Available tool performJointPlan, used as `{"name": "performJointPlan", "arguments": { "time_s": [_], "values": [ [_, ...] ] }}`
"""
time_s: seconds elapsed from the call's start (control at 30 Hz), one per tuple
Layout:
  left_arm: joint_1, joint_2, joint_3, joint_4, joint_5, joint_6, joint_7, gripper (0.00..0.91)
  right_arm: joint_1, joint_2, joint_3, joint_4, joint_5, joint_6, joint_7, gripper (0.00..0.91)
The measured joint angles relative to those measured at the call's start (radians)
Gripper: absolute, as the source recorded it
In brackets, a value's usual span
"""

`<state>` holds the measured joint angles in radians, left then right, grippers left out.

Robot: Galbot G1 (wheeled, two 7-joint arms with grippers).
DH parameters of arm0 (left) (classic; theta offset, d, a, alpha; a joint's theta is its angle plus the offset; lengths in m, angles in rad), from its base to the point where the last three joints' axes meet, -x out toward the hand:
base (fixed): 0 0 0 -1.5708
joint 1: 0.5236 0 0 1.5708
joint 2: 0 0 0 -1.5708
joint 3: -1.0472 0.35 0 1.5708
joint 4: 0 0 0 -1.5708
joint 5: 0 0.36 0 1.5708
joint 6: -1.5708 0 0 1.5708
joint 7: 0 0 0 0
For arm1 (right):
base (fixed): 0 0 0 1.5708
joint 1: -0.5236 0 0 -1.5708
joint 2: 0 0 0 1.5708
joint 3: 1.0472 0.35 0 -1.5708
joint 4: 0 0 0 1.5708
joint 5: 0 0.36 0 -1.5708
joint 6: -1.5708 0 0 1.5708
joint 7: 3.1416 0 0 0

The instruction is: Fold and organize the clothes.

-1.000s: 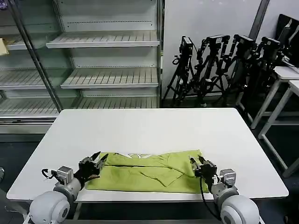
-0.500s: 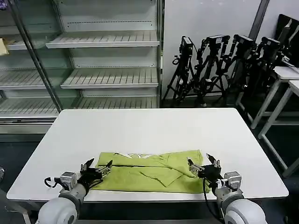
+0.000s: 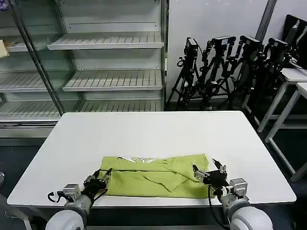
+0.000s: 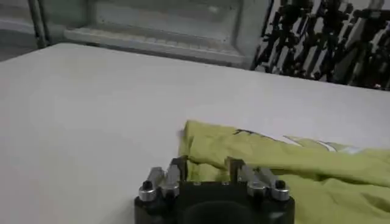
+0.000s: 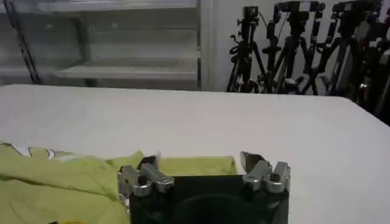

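Left pincer closed on the T-shirt's left edge, right pincer (image 3: pixel 209 168) open wide.

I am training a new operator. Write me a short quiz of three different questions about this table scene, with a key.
1. True or false: the lime T-shirt lies folded into a band near the table's front edge.
2. Which end effector is at the shirt's right end?
3. Multiple choice: the left end effector is A) open, B) shut on the shirt.

Key: 1 true; 2 the right end effector; 3 B.
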<state>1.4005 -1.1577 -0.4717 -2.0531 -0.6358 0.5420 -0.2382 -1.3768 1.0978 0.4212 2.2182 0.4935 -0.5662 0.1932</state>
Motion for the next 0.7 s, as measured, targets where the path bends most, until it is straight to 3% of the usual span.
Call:
{"name": "performJointPlan", "arguments": {
  "time_s": [0.4,0.7],
  "values": [
    [-0.005,-0.032,0.023,0.018,0.021,-0.011,0.008,0.010,-0.010,0.003,-0.003,0.009,-0.010,0.000,-0.001,0.907],
    [-0.004,-0.005,-0.012,0.027,0.081,-0.011,0.046,0.010,-0.006,-0.001,-0.006,0.011,-0.014,0.000,-0.004,0.907]
  ]
}}
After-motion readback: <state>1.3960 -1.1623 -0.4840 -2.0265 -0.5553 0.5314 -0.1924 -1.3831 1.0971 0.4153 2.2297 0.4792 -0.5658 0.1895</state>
